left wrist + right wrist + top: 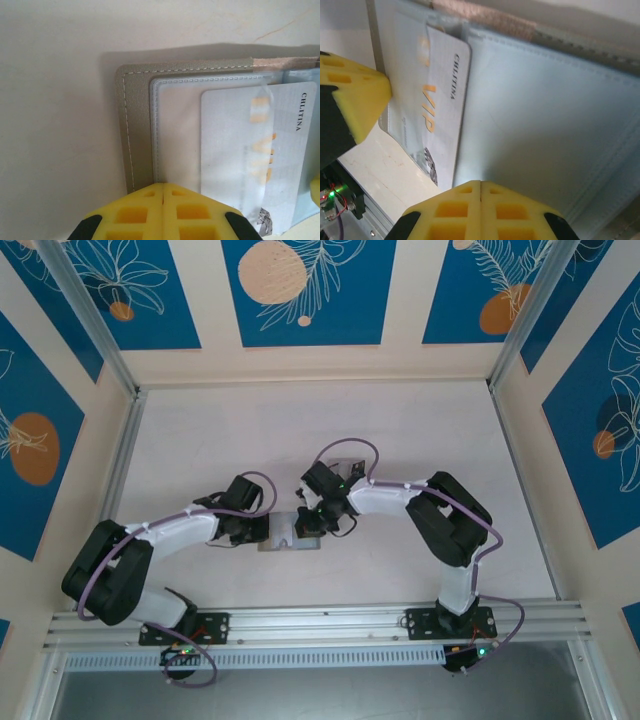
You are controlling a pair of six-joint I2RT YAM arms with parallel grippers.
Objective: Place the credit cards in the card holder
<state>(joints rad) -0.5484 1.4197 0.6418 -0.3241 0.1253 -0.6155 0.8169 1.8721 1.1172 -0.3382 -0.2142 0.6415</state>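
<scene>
Setting: enclosed robot test cell, lab-type. Pale table [300, 430] boxed by aluminium profile posts [120, 460], mounting rail [320, 620] at near edge, blue leaf-printed backdrop panels [305, 290] on walls.

I count one grey card holder [134, 110], one white-grey credit card [235, 150] that I can make out, two arms, left arm [170, 531] and right arm [385, 502], two pairs of yellow jaws, one table [420, 430].
</scene>
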